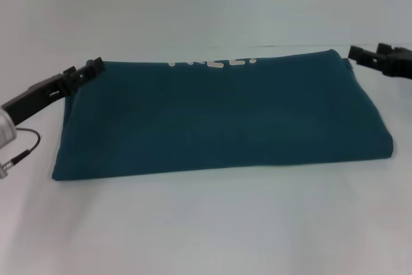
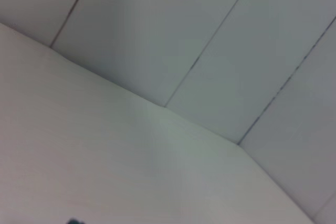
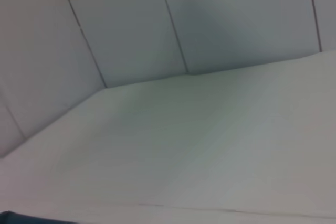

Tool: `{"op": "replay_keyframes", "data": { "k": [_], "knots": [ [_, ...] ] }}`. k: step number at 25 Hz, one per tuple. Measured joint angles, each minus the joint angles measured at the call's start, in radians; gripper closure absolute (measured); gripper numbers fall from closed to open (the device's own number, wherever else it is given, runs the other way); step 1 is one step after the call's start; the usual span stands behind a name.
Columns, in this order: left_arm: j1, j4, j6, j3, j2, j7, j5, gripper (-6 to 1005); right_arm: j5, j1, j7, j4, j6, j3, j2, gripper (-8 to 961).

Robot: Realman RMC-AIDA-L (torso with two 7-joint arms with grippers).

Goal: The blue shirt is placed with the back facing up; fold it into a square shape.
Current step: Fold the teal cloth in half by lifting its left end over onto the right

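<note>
Soft dark teal-blue cotton shirt (image 1: 219, 117) folded flat between left claw (image 1: 96, 64) and right claw (image 1: 353, 53). Neither claw pinches it. Already let go, lying on the table.

cream lettering (image 1: 212, 63) on the dark teal-blue folded cotton shirt (image 1: 219, 117) is cut by the fold, upper centre; unreadable.
</note>
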Motion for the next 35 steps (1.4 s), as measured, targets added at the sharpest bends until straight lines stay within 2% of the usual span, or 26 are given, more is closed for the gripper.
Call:
{"op": "replay_keyframes", "data": {
  "k": [7,11,18,29,35],
  "knots": [
    [0.09,0.045,0.119,0.008,-0.001,-0.039,0.006,139,-0.003,-0.082,0.15,-0.075,-0.107,-0.047,-0.016,74],
    [0.135,0.065,0.136,0.038,-0.004,-0.065,0.008,139,-0.019,-0.114,0.23,-0.088,-0.149,-0.079,-0.039,77],
    [0.193,0.12,0.143,0.106,-0.011,-0.101,0.019,137,-0.097,-0.13,0.328,-0.096,-0.192,-0.089,-0.059,84],
    [0.211,0.2,0.155,0.139,-0.012,-0.247,0.158,138,-0.106,-0.129,0.352,-0.097,-0.235,-0.082,-0.069,85],
    [0.214,0.211,0.157,0.144,-0.012,-0.28,0.168,137,-0.106,-0.123,0.352,-0.097,-0.232,-0.082,-0.07,85]
  ]
}}
